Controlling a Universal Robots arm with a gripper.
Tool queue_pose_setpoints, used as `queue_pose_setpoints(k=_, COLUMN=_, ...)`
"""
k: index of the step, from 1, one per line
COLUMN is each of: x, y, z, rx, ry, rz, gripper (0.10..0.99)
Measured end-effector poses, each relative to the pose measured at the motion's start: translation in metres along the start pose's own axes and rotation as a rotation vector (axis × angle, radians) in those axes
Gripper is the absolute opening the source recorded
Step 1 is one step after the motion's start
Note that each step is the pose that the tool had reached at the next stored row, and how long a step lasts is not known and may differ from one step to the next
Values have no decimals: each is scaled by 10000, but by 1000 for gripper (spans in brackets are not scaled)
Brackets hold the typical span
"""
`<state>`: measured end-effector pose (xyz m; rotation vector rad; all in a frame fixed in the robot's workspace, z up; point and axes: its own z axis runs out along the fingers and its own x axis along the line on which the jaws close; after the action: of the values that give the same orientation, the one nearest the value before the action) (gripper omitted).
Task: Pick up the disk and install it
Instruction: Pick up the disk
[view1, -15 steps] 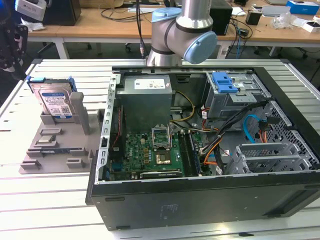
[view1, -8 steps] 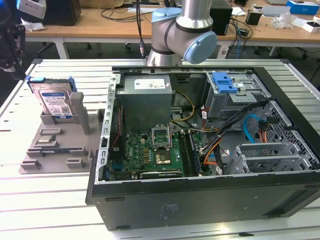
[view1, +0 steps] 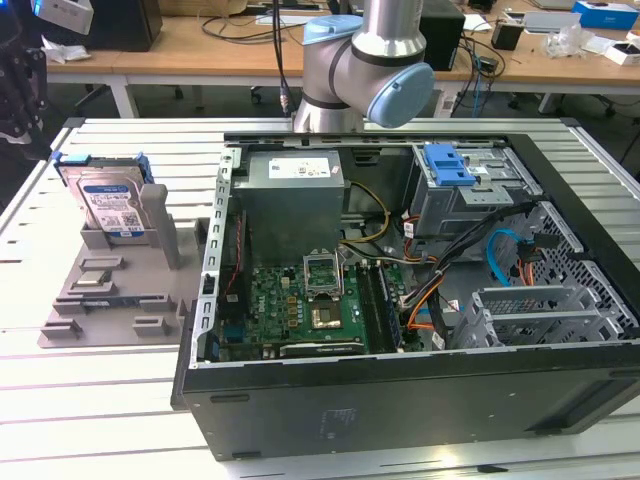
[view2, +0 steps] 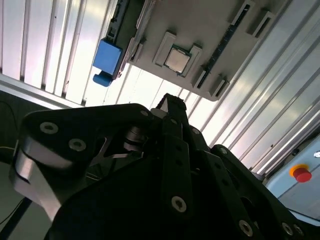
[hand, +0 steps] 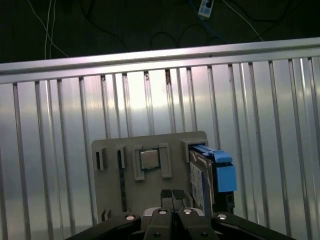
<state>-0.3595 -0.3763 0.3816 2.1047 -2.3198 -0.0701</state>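
Right now we judge the work to be at the reach for the pick, with nothing lifted yet. The disk (view1: 110, 205) stands on edge in a slot of the grey fixture (view1: 110, 312), which lies on the slatted tabletop (view1: 100, 400) at the exterior view's left of the open computer case (view1: 400, 400), just beside it. Its label faces outward and blue rails run along its sides.

In the first wrist view the gripper (hand: 172, 194) hangs over the fixture, its fingertips pressed together and holding nothing. The disk sits off to one side of its line, beside a small square chip (hand: 148, 160) resting in a neighbouring pocket.

To do this step well, we would spread the fingertips before coming down and centre them over the disk's top edge. We would close on the flat metal faces, not on the blue rails, which probably have to slide into the bay. We would also come straight down the slot's line, since a tilted grasp could jam the disk against the fixture's walls or nudge the chip.
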Motion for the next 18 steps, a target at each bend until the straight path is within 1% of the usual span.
queue_pose_setpoints(k=3, x=0, y=0, z=0, rx=0, ry=0, rz=-3, gripper=114)
queue_pose_setpoints(k=8, x=0, y=0, z=0, rx=0, ry=1, rz=-9, gripper=420)
queue_pose_setpoints(k=13, x=-3, y=0, z=0, rx=0, ry=1, rz=-13, gripper=420)
queue_pose_setpoints(k=15, x=-27, y=2, z=1, rx=-1, ry=1, rz=-14, gripper=420)
queue_pose_setpoints(k=18, x=-122, y=11, z=4, rx=0, ry=0, rz=-13, gripper=420)
